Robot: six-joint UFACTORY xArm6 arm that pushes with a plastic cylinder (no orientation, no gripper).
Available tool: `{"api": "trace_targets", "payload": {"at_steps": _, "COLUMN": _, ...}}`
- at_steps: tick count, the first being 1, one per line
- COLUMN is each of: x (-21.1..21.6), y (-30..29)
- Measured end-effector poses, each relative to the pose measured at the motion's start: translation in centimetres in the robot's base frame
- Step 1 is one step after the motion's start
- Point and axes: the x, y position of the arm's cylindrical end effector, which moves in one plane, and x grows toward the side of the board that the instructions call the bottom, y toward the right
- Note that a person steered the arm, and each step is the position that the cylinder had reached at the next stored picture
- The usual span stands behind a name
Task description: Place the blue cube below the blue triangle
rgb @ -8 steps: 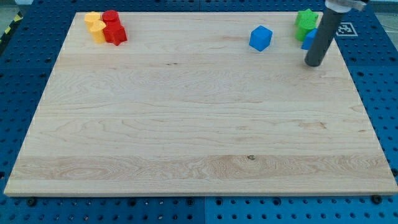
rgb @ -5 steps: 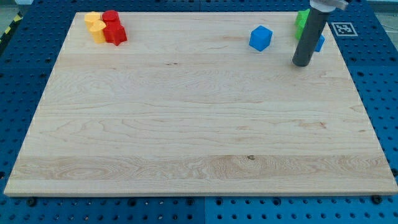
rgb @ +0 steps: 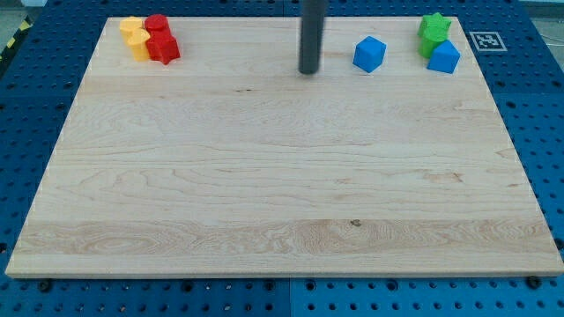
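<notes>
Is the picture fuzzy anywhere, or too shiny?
Camera view: even light, no glare on the board; blocks are sharp, like the blue cube and blue triangle; my tip, left of the cube, casts hardly any shadow.

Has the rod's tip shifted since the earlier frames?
Yes. My tip went toward the view's left, passing the unmoved blue cube, and now sits on that cube's left.

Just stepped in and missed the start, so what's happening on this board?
A robot arm's rod is set to push the blue cube to below the blue triangle. My tip sits on the wooden board to the view's left of the cube, apart from it. Green blocks adjoin the triangle; red and yellow blocks cluster top left.
</notes>
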Motion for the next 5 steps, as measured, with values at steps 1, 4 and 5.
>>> {"api": "trace_targets", "payload": {"at_steps": 1, "x": -6.5, "y": 0.1}}
{"api": "trace_targets", "payload": {"at_steps": 4, "x": -3.3, "y": 6.0}}
{"api": "trace_targets", "payload": {"at_steps": 5, "x": -1.9, "y": 7.6}}
